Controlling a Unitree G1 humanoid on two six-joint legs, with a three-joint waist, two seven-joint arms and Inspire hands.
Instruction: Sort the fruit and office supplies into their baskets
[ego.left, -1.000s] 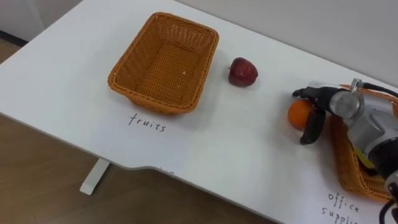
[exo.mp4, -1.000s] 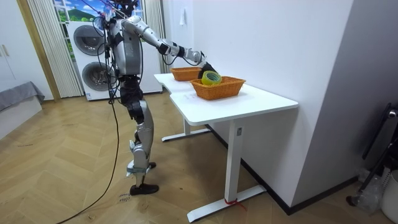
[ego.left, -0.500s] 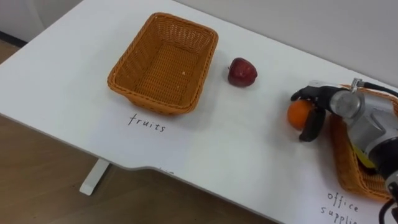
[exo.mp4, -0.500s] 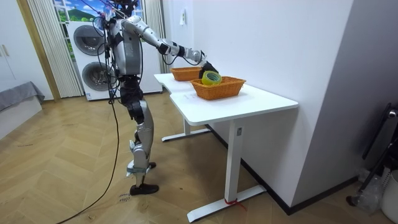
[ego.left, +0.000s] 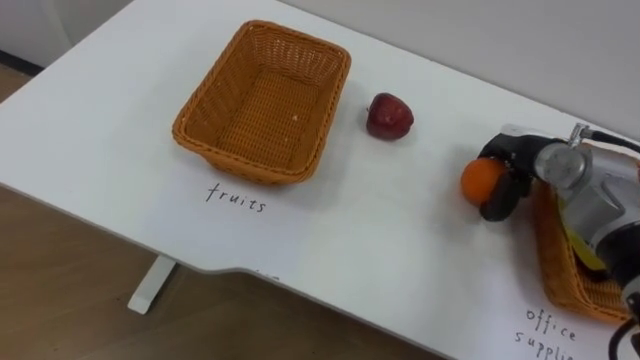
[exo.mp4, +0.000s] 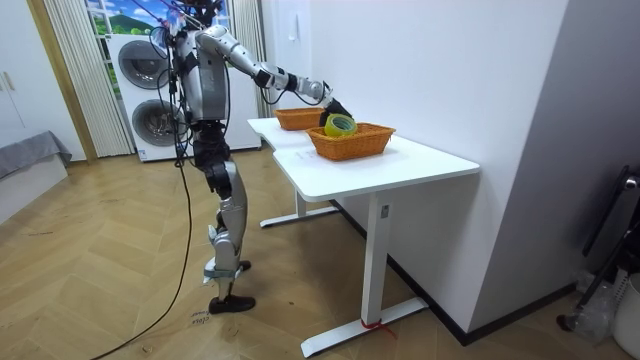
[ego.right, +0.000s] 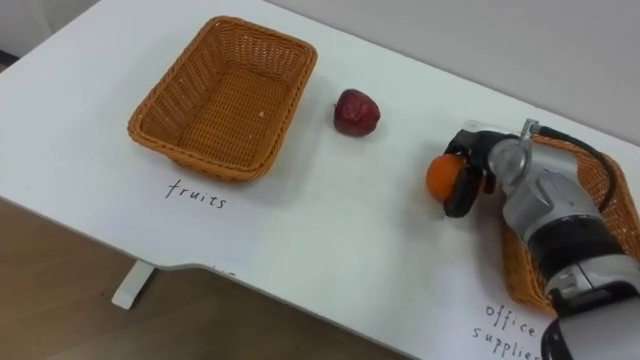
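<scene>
Right hand (ego.left: 518, 160) now closed round orange (ego.left: 478, 178), apple (ego.left: 390, 115) unmoved

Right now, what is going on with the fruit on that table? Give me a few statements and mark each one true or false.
1. The fruits basket has nothing in it. True.
2. The apple lies inside a basket. False: it lies on the bare table, between the two baskets.
3. The right robot hand has its fingers curled round the orange. True.
4. The orange is over the fruits basket. False: it is at the other end of the table, close beside the office supplies basket.
</scene>
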